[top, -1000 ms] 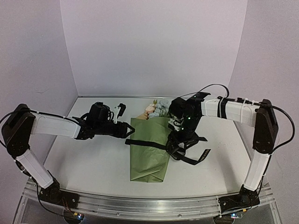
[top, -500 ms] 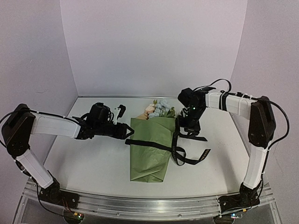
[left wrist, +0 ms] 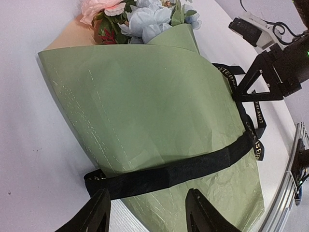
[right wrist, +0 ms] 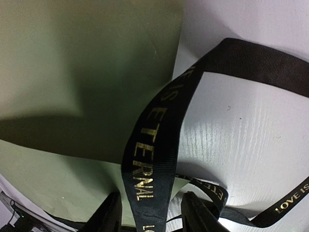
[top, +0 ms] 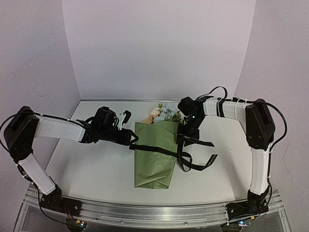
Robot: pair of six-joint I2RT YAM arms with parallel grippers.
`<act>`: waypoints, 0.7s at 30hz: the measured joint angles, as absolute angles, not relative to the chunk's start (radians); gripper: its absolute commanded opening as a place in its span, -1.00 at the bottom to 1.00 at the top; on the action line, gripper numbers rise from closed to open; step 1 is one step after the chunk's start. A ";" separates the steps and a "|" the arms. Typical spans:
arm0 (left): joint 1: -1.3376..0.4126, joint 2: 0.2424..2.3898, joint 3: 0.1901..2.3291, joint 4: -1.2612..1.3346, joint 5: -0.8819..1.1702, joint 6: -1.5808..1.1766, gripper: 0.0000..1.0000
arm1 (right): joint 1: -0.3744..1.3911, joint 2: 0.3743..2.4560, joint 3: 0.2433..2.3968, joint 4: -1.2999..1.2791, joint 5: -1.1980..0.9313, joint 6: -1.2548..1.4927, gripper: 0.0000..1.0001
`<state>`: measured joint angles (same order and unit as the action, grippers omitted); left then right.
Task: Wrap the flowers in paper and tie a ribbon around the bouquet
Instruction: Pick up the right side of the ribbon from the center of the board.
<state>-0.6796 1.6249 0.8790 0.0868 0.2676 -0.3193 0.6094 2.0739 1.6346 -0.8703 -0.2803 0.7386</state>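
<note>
Right gripper (top: 185, 138), jaws apart astride a ribbon (right wrist: 154, 140) strand at the bouquet's (top: 152, 170) right edge, is nearer than the left; the ribbon crosses the cone's long axis, blooms pointing away.

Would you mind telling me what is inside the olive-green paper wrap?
Peach-pink and pale blue flowers with green leaves poke out of the open far end of the paper. Their stems cannot be seen, since the folded paper covers them.
</note>
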 measured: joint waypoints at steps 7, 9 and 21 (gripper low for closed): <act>-0.680 1.630 0.884 0.077 0.267 -0.314 0.08 | 0.605 2.074 1.590 -0.843 -0.279 0.759 -0.80; -0.680 1.636 0.884 0.077 0.267 -0.314 0.08 | 0.604 2.074 1.579 -0.836 -0.280 0.764 -0.84; -0.680 1.678 0.937 0.024 0.261 -0.235 0.02 | 0.594 1.984 1.463 -0.817 -0.264 0.755 -1.00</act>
<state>-0.6800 1.6779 0.9368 0.0239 0.2613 -0.2353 0.5941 1.9838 1.4625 -0.8170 -0.2638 0.7548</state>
